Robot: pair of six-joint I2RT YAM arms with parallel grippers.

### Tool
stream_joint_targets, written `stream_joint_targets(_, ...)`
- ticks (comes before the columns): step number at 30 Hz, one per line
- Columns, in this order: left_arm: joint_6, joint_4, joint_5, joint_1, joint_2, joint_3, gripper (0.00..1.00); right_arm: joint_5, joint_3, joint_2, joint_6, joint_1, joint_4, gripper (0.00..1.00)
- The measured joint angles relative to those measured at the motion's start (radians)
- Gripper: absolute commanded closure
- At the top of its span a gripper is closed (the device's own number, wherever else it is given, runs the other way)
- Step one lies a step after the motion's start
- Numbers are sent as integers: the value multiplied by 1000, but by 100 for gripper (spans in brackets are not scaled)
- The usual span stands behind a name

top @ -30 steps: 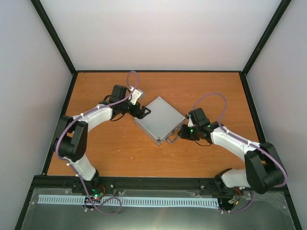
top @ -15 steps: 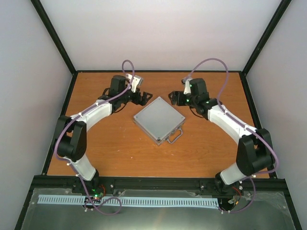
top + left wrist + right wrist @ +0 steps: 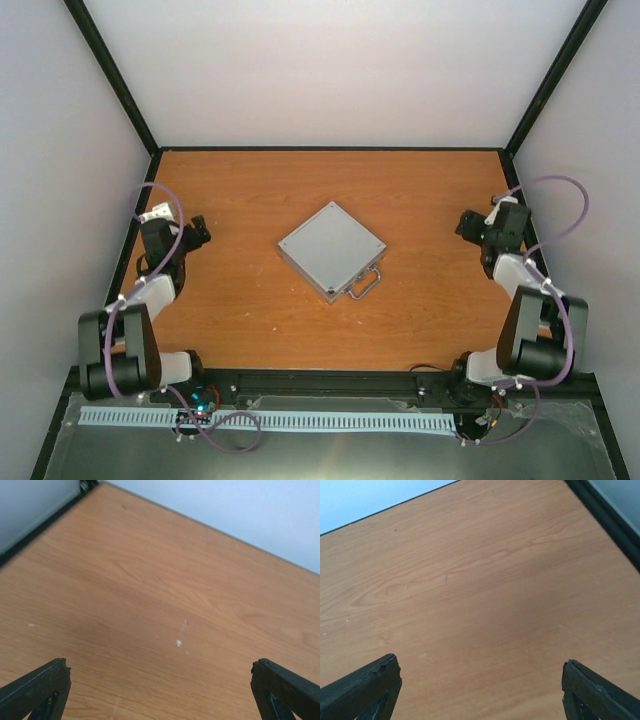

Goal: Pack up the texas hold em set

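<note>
Silver case (image 3: 331, 251) sits closed mid-frame on the wood table (image 3: 240, 190), handle (image 3: 364, 285) pointing lower right. Left gripper (image 3: 196, 235) is off at the left edge and right gripper (image 3: 468, 222) at the right edge, both with jaws spread wide.

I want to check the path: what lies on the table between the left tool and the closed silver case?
Nothing: in the top view, only bare wooden table runs from the left tool to the silver case.

A: Setting?
B: Robot lab test cell. White panels (image 3: 330, 70) and black frame struts (image 3: 110, 75) enclose the wood-grain table (image 3: 250, 320). A slotted cable duct (image 3: 300, 421) runs along the table's near edge.
</note>
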Motion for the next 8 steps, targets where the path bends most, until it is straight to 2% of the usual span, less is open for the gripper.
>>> stream_joint_targets(3, -10, 96, -146, -6, -97, -97, 0, 47, -128, -99, -16, -6, 106, 12)
stream_joint_targets(8, -10, 217, -286, -8, -91, -180, 0, 84, -280, -173, -40, 1, 264, 11)
